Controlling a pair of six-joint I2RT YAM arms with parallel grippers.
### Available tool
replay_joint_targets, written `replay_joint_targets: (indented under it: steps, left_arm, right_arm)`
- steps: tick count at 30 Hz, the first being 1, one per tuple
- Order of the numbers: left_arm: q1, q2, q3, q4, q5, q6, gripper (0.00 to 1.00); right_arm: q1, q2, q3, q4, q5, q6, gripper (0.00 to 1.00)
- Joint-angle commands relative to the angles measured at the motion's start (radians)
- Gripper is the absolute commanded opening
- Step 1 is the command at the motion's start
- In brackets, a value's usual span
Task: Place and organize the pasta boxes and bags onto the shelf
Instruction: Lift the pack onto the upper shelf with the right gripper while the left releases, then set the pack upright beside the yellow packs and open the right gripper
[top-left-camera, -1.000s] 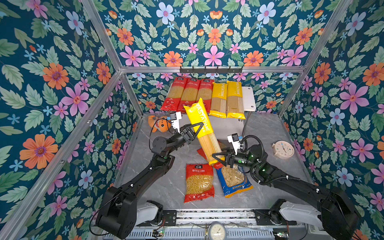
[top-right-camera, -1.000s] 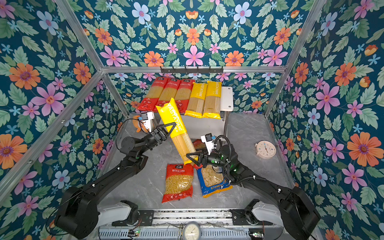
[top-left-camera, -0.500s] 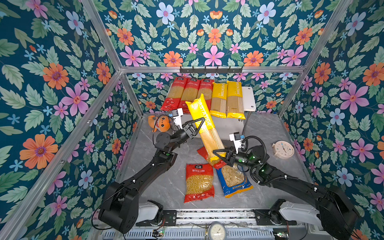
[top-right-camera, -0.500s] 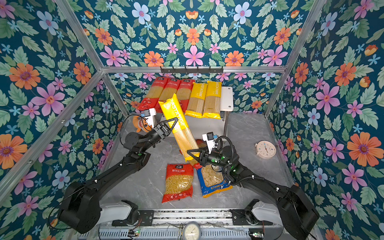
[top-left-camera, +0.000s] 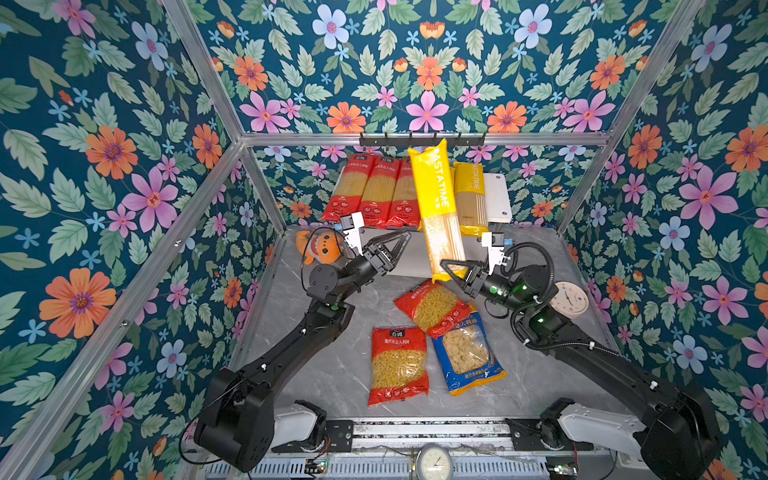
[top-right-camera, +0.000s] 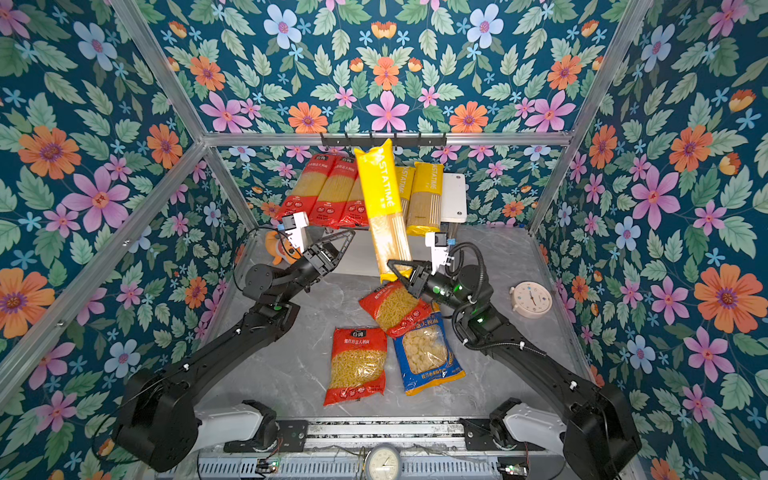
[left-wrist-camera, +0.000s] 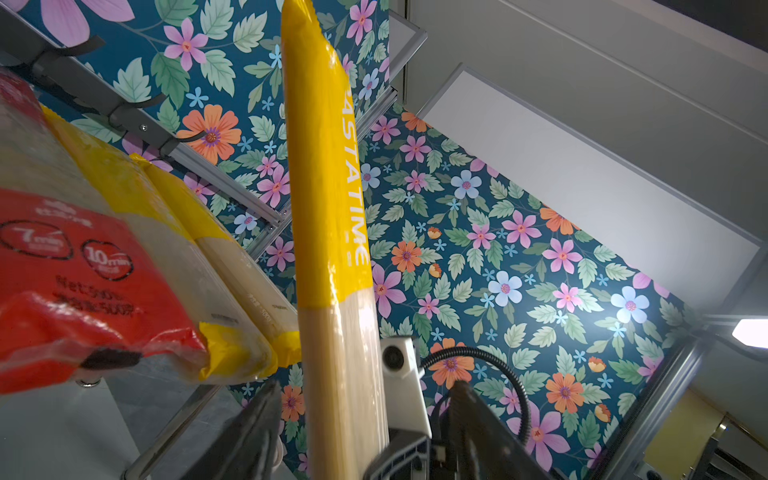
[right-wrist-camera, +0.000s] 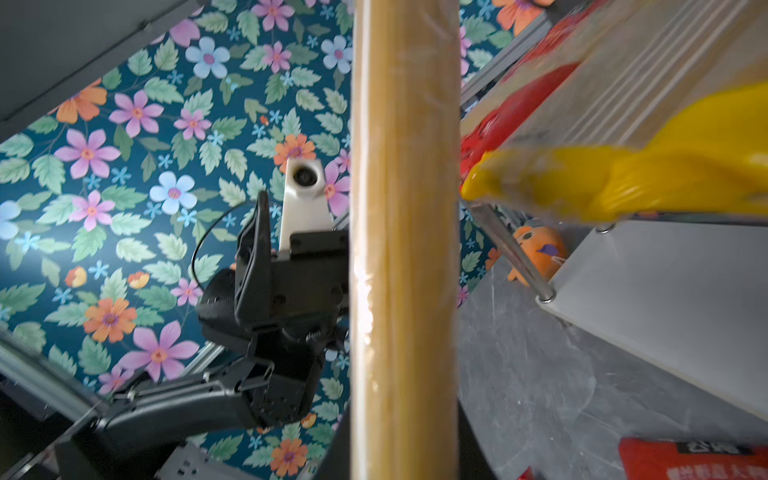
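A long yellow "PASTATIME" spaghetti pack (top-left-camera: 434, 199) (top-right-camera: 382, 199) stands nearly upright in front of the shelf (top-left-camera: 496, 195). My right gripper (top-left-camera: 451, 270) (right-wrist-camera: 405, 457) is shut on its lower end. To the left of the pack and clear of it, my left gripper (top-left-camera: 399, 249) (left-wrist-camera: 365, 388) is open. Three red spaghetti packs (top-left-camera: 376, 191) and yellow packs (top-right-camera: 428, 195) lie on the shelf's top board. On the table lie two red short-pasta bags (top-left-camera: 399, 365) (top-left-camera: 432, 305) and a blue-and-yellow bag (top-left-camera: 465, 353).
An orange plush toy (top-left-camera: 318, 247) sits left of the shelf, behind my left gripper. A white alarm clock (top-left-camera: 573, 299) stands at the right wall. A black hook rail (top-left-camera: 422, 137) runs above the shelf. The shelf's lower white board (right-wrist-camera: 665, 311) is bare.
My left gripper has opened and let go of the yellow pack. My right gripper closed on its lower end, and the pack swung from tilted to nearly upright, nearer the shelf.
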Motion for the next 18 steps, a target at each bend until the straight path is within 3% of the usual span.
replay_joint_targets:
  steps: [1, 6, 8, 13, 18]
  left_arm:
    - [0.0, -0.023, -0.031, -0.018, -0.006, 0.045, 0.67]
    - [-0.002, -0.053, -0.097, -0.049, -0.02, 0.059, 0.66]
    - [-0.006, -0.061, -0.124, -0.057, -0.031, 0.062, 0.66]
    - [-0.032, -0.066, -0.166, -0.064, -0.044, 0.077, 0.65]
    - [-0.054, -0.068, -0.179, -0.096, -0.055, 0.111, 0.65]
  right_arm:
    - [-0.057, -0.039, 0.119, -0.141, 0.039, 0.023, 0.0]
    - [-0.282, -0.034, 0.357, -0.628, -0.057, 0.084, 0.0]
    - [-0.384, -0.015, 0.425, -0.744, -0.127, 0.079, 0.0]
    - [-0.578, 0.088, 0.544, -0.858, -0.346, 0.11, 0.0]
    - [-0.593, 0.163, 0.577, -0.785, -0.398, 0.152, 0.0]
